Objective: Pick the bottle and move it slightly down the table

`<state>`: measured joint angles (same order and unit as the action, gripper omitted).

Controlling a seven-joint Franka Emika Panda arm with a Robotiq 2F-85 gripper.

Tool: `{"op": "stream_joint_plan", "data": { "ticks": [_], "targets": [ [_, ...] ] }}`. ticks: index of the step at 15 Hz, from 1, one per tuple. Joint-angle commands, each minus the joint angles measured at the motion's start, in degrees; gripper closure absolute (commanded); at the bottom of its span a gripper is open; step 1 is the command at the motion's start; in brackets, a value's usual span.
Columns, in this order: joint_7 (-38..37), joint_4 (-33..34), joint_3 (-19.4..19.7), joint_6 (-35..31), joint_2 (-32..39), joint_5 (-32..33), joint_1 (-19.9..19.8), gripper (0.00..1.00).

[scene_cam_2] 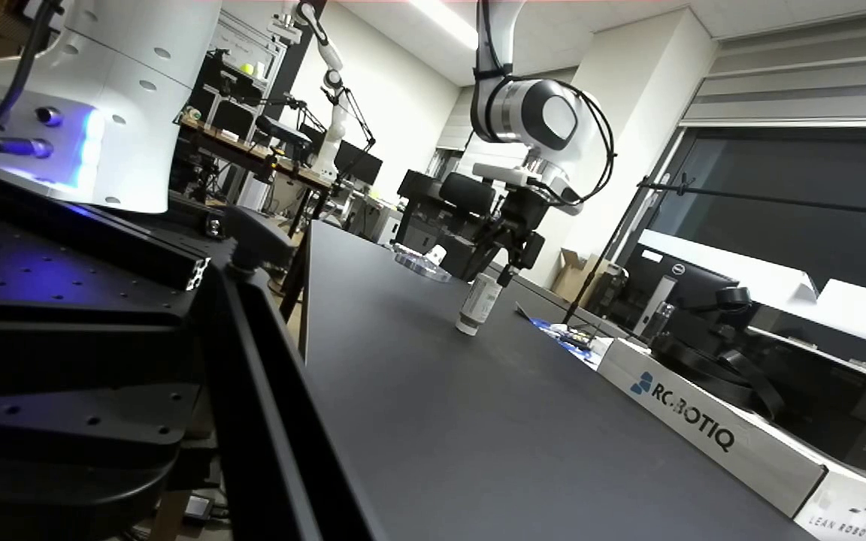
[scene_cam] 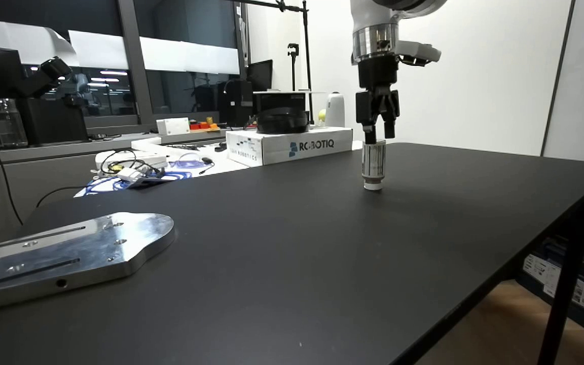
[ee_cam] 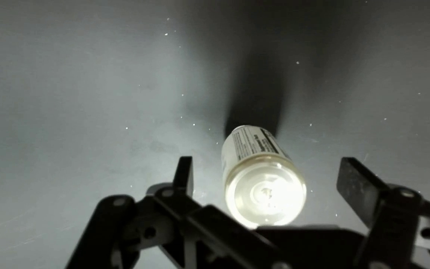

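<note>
Labelled bottle (scene_cam: 373,163) stands between parted fingers (ee_cam: 360,190)

The bottle stands on end on the black table (scene_cam: 282,253), narrow white end down and pale round base up. The gripper (ee_cam: 267,177) is over it with its fingers well apart; in the wrist view a gap shows on each side, and neither finger touches the bottle. The label (ee_cam: 252,144) around the body carries rows of fine dark print and a bolder line, too small to read.

The clearest writing is on a long white box (scene_cam: 322,153) just past the table's edge in both exterior views: ROBOTIQ in dark capitals, beside a blue mark (scene_cam: 293,148). In an exterior view the box's end panel (scene_cam_2: 850,505) reads LEAN ROBOTICS in widely spaced, thinner letters, under a few small marks. A black box (scene_cam_2: 835,387) sits by it, with white characters that look like ZED 2 turned upside down. In the same view, a black monitor (scene_cam_2: 647,274) shows a round DELL badge (scene_cam_2: 678,268).

Below the tabletop, near a table leg (scene_cam: 563,294), is a dark case (scene_cam: 530,284) with white labels, their print likewise illegible. A silver metal plate (scene_cam: 89,246) lies on the table, well apart from the bottle; its visible faces show holes and slots.
</note>
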<state>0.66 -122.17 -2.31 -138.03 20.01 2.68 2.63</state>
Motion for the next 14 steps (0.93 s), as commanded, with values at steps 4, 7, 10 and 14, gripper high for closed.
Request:
{"op": "stream_joint_plan", "data": {
  "ticks": [4, 7, 10, 14],
  "targets": [
    [-1.4, 2.6, 0.7, 0.1, 2.5, 1.1, 0.6, 0.55],
    [-0.8, 3.7, -0.1, 4.6, 0.9, 0.1, 0.7, 0.70],
    [0.2, 4.1, -1.1, 12.4, -3.8, -0.9, 0.5, 0.70],
    [-0.6, 2.5, -1.2, 19.5, -12.7, 0.1, 0.7, 0.70]
  ]
}}
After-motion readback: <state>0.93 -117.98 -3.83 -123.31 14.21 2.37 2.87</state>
